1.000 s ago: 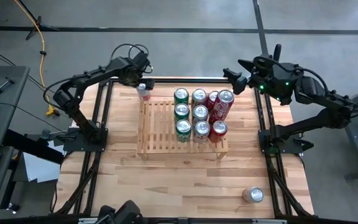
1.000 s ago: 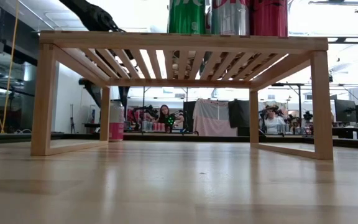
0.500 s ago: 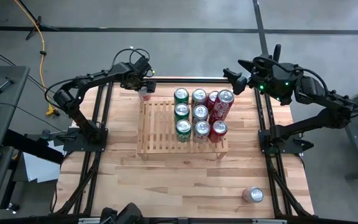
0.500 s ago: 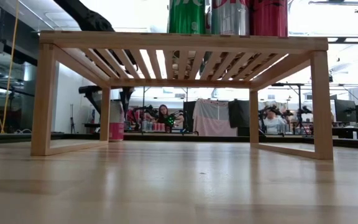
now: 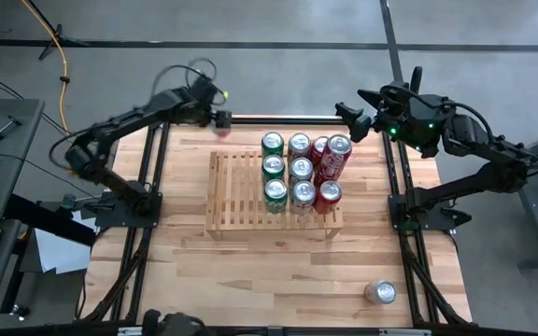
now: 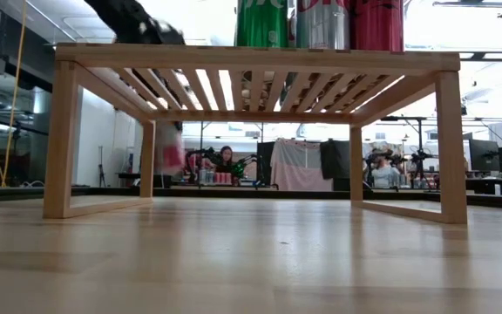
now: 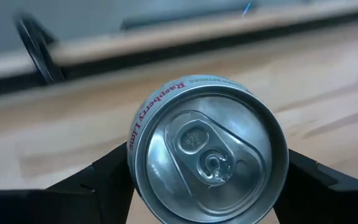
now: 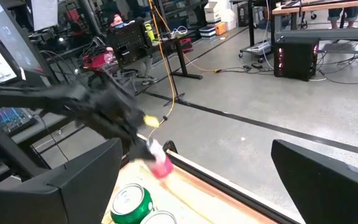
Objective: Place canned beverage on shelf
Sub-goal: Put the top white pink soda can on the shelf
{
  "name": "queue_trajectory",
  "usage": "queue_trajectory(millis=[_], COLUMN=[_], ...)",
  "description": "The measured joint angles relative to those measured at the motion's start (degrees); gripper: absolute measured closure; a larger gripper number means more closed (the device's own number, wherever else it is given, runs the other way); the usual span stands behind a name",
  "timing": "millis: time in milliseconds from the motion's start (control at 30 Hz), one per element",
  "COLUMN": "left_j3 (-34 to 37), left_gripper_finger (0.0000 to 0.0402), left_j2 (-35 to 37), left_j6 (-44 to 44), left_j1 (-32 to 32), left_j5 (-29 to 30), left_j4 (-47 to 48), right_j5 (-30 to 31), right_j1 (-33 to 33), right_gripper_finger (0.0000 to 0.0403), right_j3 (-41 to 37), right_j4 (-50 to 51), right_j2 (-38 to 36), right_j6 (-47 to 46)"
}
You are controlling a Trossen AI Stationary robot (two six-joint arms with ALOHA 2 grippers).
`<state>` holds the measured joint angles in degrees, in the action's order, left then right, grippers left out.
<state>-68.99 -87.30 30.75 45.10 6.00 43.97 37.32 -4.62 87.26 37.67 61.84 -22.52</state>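
A pink-and-white canned beverage [image 7: 207, 157] with a silver top sits between the fingers of my left gripper [image 5: 219, 118], which is shut on it beyond the far left corner of the shelf [image 5: 236, 191]. In the low view the can [image 6: 170, 146] hangs blurred above the tabletop. The shelf is a low slatted rack of light wood. Several green, silver and red cans [image 5: 299, 170] stand on its right half. My right gripper [image 5: 348, 117] waits open, high over the table's far right. My left gripper pinches the can between its two fingers, one finger [image 7: 101, 177] on each side of the wall just under the top rim [image 7: 135, 163]. The fingers come from above, slanting down. The can is lifted clear of the table, about upright, its top toward the wrist.
One silver-topped can [image 5: 380, 292] stands upright near the table's front right corner. The left half of the shelf's slats [image 5: 233, 177] is bare. The table's far edge [image 7: 166, 37] runs just behind the held can.
My left gripper has come down around the pink can behind the shelf, taken hold of it and risen. The can stood on the table a second ago and now hangs clear of it, a little nearer the far edge.
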Motion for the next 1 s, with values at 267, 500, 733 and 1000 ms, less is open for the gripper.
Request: queue_trajectory(millis=[267,500,733,1000], left_j3=[-8.45,-16.23,-23.13,-28.83], left_gripper_finger=[0.0126,0.0126,0.0126,0.0126], left_j2=[11.74,15.15,15.58,15.58], left_j6=[-3.43,-8.73,-15.30,-15.62], left_j1=[1.41,-1.38,-8.45,-14.84], left_j5=[-2.78,-7.15,-16.34,-16.37], left_j4=[3.43,11.69,17.76,18.58], right_j5=[0.00,0.00,0.00,0.00], right_j1=[0.00,0.00,0.00,0.00], right_gripper_finger=[0.0004,0.0004,0.0004,0.0004], right_j3=[0.00,0.00,0.00,0.00], right_j4=[0.79,2.47,4.43,4.98], right_j2=[0.00,0.04,0.04,0.04], right_j6=[-0.19,-1.65,-3.02,-3.04])
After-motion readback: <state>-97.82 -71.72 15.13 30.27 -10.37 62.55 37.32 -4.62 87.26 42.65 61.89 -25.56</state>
